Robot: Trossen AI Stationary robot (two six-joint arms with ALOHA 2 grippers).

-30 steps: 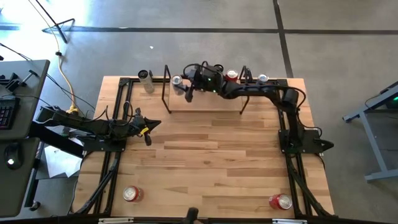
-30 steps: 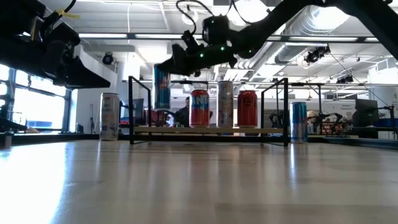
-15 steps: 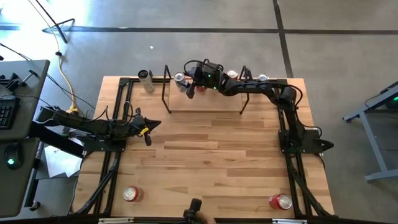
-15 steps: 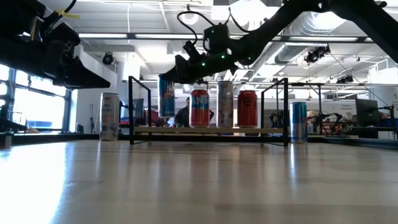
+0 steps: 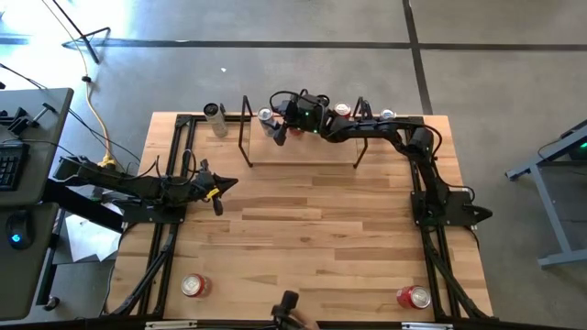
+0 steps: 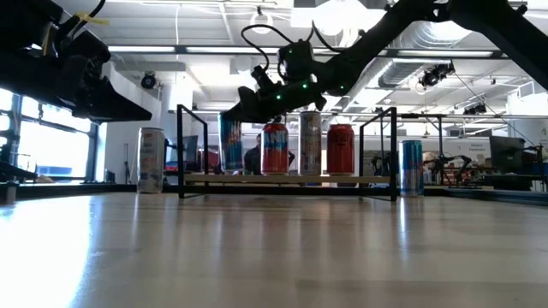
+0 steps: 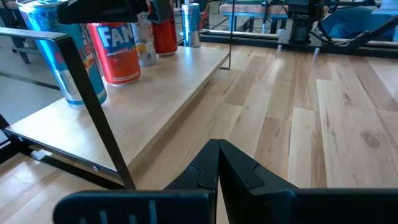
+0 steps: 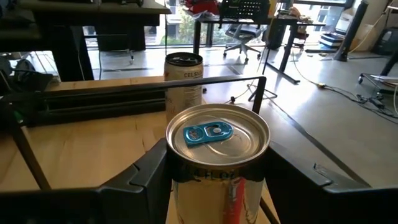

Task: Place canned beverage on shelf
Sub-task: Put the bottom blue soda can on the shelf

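My right end effector (image 8: 214, 171) grips the can (image 8: 217, 163) over the shelf (image 6: 287, 179); I lower straight, release once seated beside neighbours.

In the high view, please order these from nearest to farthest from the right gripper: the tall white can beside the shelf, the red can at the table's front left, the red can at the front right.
From the right gripper:
1. Tall white can, back left, beside the shelf.
2. Red can, front left.
3. Red can, front right.
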